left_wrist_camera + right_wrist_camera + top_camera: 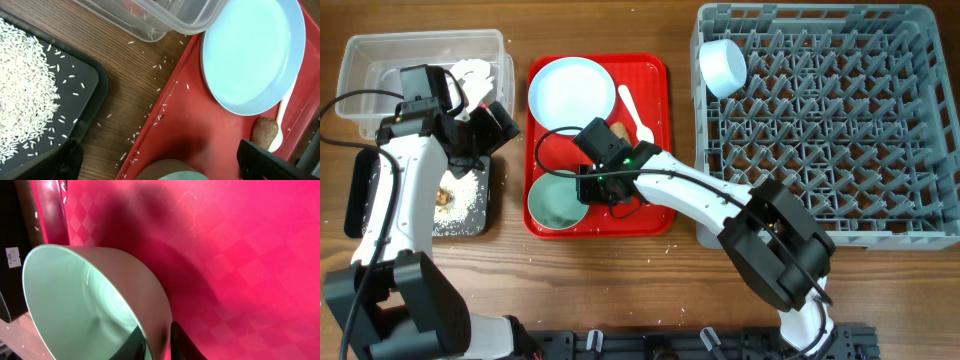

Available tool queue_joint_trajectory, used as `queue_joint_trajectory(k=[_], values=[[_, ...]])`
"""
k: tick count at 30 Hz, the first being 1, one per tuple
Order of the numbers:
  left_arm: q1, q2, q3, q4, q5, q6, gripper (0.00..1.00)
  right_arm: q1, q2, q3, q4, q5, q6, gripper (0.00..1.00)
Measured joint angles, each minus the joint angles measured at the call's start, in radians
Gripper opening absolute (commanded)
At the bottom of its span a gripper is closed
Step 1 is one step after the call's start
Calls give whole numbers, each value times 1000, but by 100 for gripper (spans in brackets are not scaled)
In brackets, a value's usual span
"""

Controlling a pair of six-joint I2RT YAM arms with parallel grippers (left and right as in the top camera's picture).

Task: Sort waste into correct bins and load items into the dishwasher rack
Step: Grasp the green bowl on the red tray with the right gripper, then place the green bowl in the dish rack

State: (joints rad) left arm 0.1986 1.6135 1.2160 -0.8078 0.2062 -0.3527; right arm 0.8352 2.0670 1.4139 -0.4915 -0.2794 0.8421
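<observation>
My right gripper [590, 188] is shut on the rim of the pale green bowl [555, 205], which sits on the red tray's front left; one finger is inside the rim, one outside [159, 342]. My left gripper [496, 124] is open and empty over the gap between black tray and red tray [160, 160]. The pale blue plate [570, 92], white spoon [633, 112] and brown stick piece [620, 131] lie on the red tray. Rice and a brown lump [444, 196] lie in the black tray [485, 215]. The whitish bowl [722, 65] stands in the grey rack [840, 130]. The yellow cup is out of view.
The clear tub [380, 60] at the back left holds the white wrapper [472, 73], partly behind my left arm. The red tray [655, 215] lies between the bins and the rack. Loose rice grains [145, 107] are scattered on the wood and the tray's rim.
</observation>
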Motion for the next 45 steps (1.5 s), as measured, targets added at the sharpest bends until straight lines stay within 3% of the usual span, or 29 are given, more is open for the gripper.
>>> queue_joint_trajectory(k=[7, 11, 16, 21, 26, 32, 45], values=[[0, 0, 0, 0, 0, 0, 100, -27, -10, 13, -106, 31, -14, 4], [0, 0, 0, 1, 0, 0, 100, -107, -122, 14, -237, 143, -35, 4], [0, 0, 0, 0, 0, 0, 100, -256, -401, 21, -298, 414, -113, 4], [0, 0, 0, 0, 0, 0, 100, -319, -556, 45, -444, 893, -281, 4], [0, 0, 0, 0, 0, 0, 100, -319, -496, 44, -542, 1213, -489, 4], [0, 0, 0, 0, 0, 0, 100, -319, -375, 43, -565, 1354, -660, 4], [0, 0, 0, 0, 0, 0, 100, -319, -200, 41, -517, 1484, -719, 4]])
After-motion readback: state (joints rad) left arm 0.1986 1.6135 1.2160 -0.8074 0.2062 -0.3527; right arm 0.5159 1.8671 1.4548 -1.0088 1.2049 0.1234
